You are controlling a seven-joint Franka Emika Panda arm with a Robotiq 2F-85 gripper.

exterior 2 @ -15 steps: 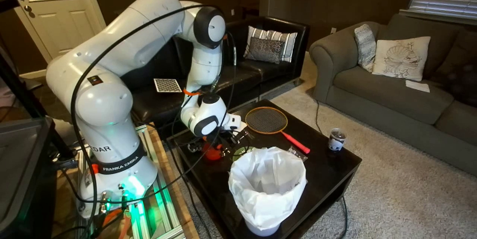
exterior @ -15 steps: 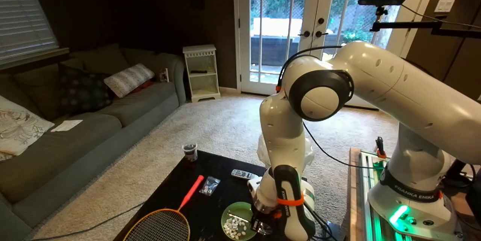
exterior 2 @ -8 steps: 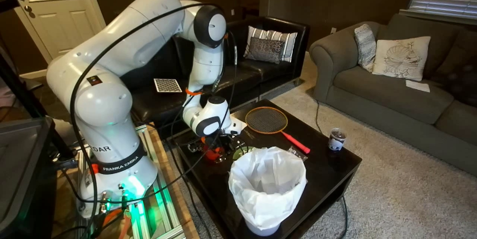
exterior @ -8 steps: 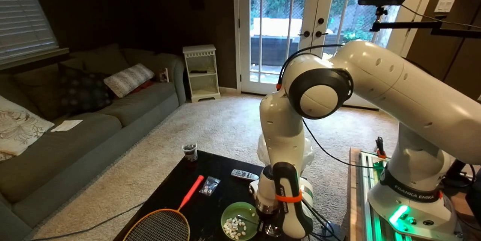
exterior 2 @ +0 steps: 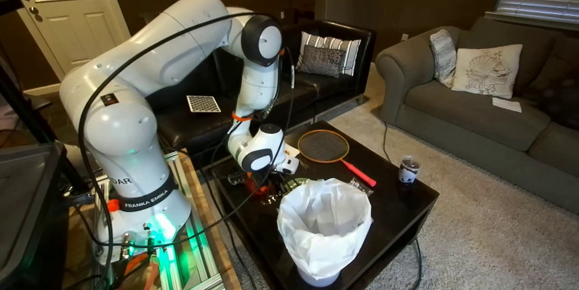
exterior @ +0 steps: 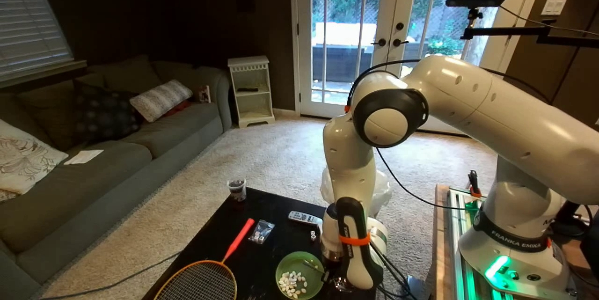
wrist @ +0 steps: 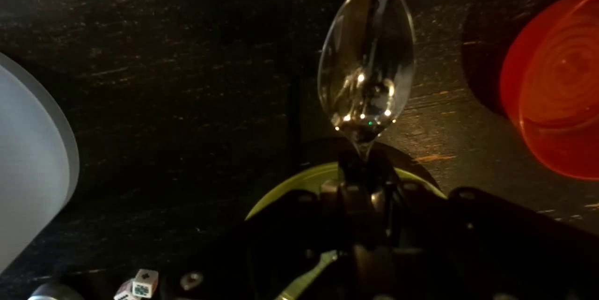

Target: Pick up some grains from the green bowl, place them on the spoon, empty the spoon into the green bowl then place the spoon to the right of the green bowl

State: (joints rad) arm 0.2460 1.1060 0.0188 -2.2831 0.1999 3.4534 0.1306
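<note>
Shiny silvery metallic-looking oval-headed spoon (wrist: 367, 47), smooth translucent red round plastic-looking bowl (wrist: 557, 89), smooth round green bowl (exterior: 291, 263), scuffed rectangular black wood-look table (wrist: 187, 113), crinkled white plastic-looking bag (exterior 2: 322, 241), rough-piled beige carpet (exterior: 266, 150), matt grey cloth sofa (exterior 2: 475, 129)

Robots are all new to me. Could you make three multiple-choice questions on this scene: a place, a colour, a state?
1. Where are the grains relative to the green bowl?
A) under
B) inside
C) beside

2. What colour is the racket's handle?
A) pinkish red
B) blue
C) white

3. The pincer is:
A) wide open
B) shut on nothing
C) shut on the spoon

1: B, heaped within its rim in an exterior view.
2: A, as both exterior views show.
3: C, gripping its neck in the wrist view.
</note>
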